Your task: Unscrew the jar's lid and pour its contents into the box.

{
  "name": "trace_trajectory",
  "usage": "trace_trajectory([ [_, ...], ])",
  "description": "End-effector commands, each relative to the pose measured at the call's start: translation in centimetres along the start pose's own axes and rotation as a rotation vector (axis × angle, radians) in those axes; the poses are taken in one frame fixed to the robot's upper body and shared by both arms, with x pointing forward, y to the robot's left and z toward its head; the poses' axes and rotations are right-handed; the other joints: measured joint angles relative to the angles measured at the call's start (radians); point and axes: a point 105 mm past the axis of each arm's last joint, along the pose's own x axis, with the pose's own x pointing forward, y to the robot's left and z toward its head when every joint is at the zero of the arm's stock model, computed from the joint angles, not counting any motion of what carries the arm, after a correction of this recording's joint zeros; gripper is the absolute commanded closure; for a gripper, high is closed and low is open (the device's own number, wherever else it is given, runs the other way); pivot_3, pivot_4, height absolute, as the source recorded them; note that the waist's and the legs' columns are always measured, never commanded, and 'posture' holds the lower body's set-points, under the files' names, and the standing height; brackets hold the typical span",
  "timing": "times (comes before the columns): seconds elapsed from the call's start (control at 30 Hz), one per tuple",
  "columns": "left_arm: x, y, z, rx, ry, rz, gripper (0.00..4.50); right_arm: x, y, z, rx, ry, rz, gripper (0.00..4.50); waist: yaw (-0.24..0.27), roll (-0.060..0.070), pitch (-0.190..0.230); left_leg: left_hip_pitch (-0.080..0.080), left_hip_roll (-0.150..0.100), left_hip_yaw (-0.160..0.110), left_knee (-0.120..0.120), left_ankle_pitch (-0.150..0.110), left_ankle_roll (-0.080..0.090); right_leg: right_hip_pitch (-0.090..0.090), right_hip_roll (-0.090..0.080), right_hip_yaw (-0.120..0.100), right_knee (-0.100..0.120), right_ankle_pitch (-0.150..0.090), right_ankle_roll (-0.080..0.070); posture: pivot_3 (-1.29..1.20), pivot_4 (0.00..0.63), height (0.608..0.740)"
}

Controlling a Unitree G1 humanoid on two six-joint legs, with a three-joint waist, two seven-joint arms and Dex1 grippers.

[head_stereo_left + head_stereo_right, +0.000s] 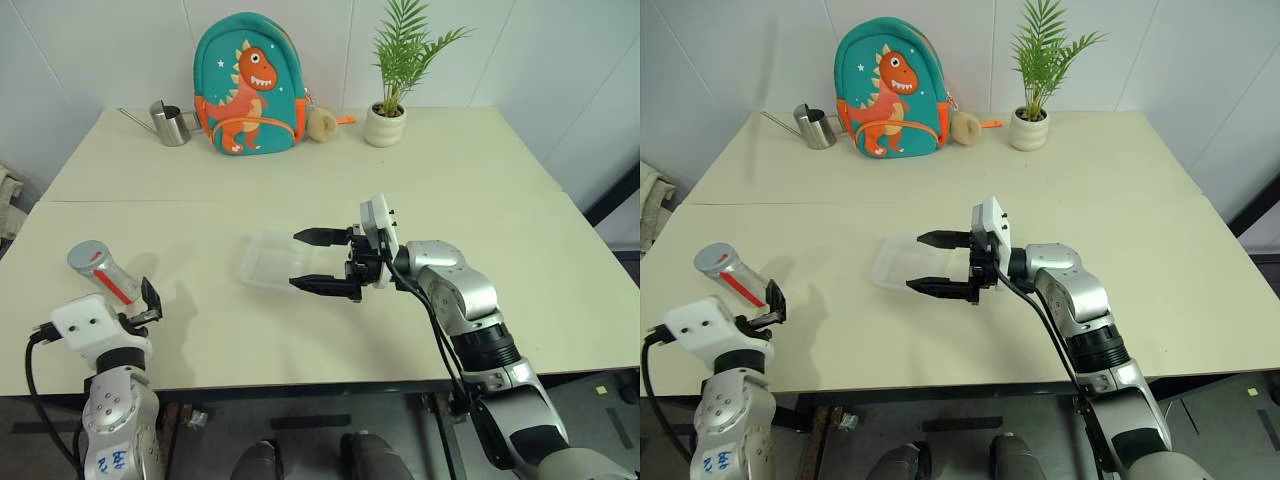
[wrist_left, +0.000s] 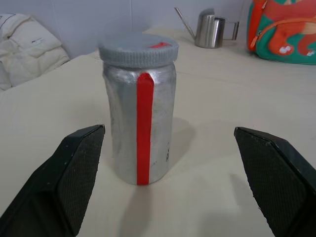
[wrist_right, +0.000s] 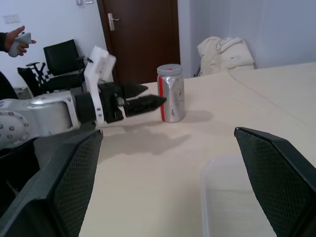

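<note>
The silvery jar (image 2: 140, 128) with a red stripe stands upright on the table at the front left, its grey lid (image 2: 138, 49) screwed on. The contents are hidden inside. My left gripper (image 1: 147, 305) is open just beside the jar, its fingers (image 2: 74, 168) spread wider than the jar and not touching it. The clear box (image 1: 262, 258) lies mid-table. My right gripper (image 1: 312, 262) hovers open over the box's right part, pointing toward the jar (image 3: 171, 98), with nothing between its fingers.
At the table's far side stand a steel watering can (image 1: 172, 123), a teal dinosaur backpack (image 1: 245, 85) and a potted plant (image 1: 388, 112). A person's hand (image 3: 15, 42) holding a controller shows beyond the table's left side, near a chair and a door.
</note>
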Motion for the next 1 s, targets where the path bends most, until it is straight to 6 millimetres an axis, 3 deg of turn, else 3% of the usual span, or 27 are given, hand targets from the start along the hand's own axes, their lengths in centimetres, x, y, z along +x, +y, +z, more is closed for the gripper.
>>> trace_trajectory([
  [0.03, 0.9, 0.9, 1.5, 0.033, -0.081, 0.074, 0.03, 0.1, 0.5, 1.6, -0.052, -0.054, -0.005, 0.0, 0.0, 0.0, 0.0, 0.0, 0.0, 0.0, 0.0, 0.0, 0.0, 0.0, 0.0, 0.0, 0.0, 0.0, 0.0, 0.0, 0.15, 0.74],
  [0.37, 2.9, 1.0, 1.5, 0.049, -0.112, 0.103, 0.03, -0.4, 0.9, 1.1, -0.039, -0.037, -0.03, 0.0, 0.002, 0.0, 0.0, 0.0, 0.0, 0.0, 0.0, 0.0, 0.0, 0.0, 0.0, 0.0, 0.0, 0.0, 0.0, 0.0, 0.15, 0.74],
  [0.67, 6.4, 0.4, 1.7, 0.032, -0.126, 0.138, 0.03, -0.6, 1.1, 0.6, -0.014, -0.039, -0.07, 0.0, 0.002, 0.0, 0.0, 0.0, 0.0, 0.001, 0.0, 0.0, 0.0, 0.0, -0.001, 0.0, 0.0, 0.0, 0.001, 0.0, 0.15, 0.74],
  [0.93, 6.8, 1.1, 1.6, 0.049, -0.126, 0.171, 0.03, -0.8, 1.2, 0.4, 0.001, -0.041, -0.1, 0.0, 0.003, -0.001, 0.0, 0.0, 0.0, 0.0, 0.0, 0.0, 0.0, -0.001, -0.001, 0.0, 0.0, 0.001, 0.001, 0.0, 0.15, 0.74],
  [1.0, 6.8, 1.6, 1.5, 0.057, -0.12, 0.179, 0.43, -0.9, 1.2, 0.3, 0.006, -0.038, -0.106, 0.0, 0.003, -0.001, 0.0, 0.0, 0.0, 0.001, 0.0, 0.0, 0.0, -0.001, -0.001, 0.0, 0.0, 0.001, 0.001, 0.0, 0.15, 0.74],
])
